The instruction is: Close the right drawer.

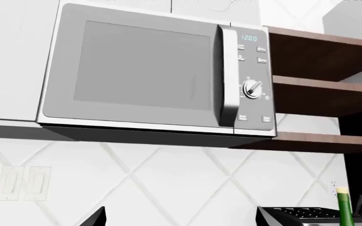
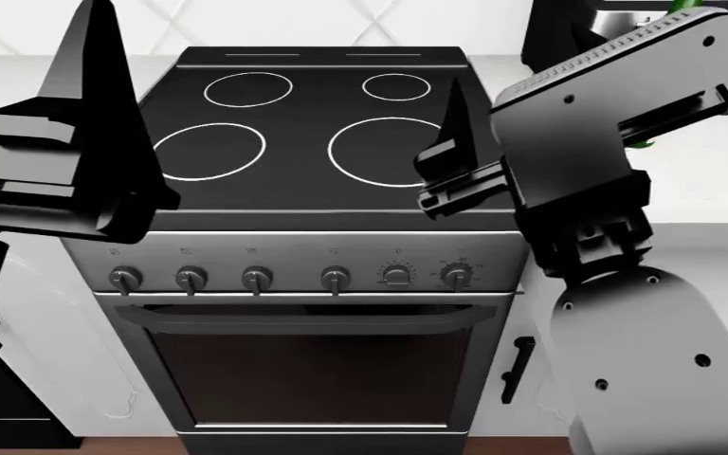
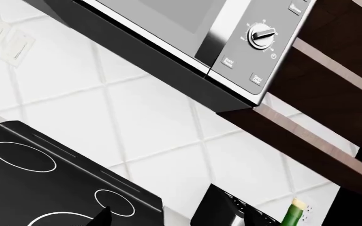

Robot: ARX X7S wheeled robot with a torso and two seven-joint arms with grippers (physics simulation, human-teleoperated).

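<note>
Both black hands — left (image 2: pixel 80 142), right (image 2: pixel 459 152) — are raised above the black four-ring glass cooktop (image 2: pixel 300 133); their openings cannot be told. The right drawer is partly seen.

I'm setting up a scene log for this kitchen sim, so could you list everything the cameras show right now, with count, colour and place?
Stove: one, steel body with black glass top, four white burner rings, centre of head view.
Stove knobs: six, dark grey, in a row above the oven door.
Oven door: one, steel with dark glass, long handle.
Microwave: one, silver, mounted on the wall above the tiles.
Shelves: dark brown wood, beside the microwave.
Wall switches: two, white, on the tiled wall.
Toaster: one, black and steel, on the counter.
Green bottle: one, by the toaster.
Black handle: one, on white cabinetry right of the oven.
Left hand: black, raised.
Right hand: black, raised.
</note>
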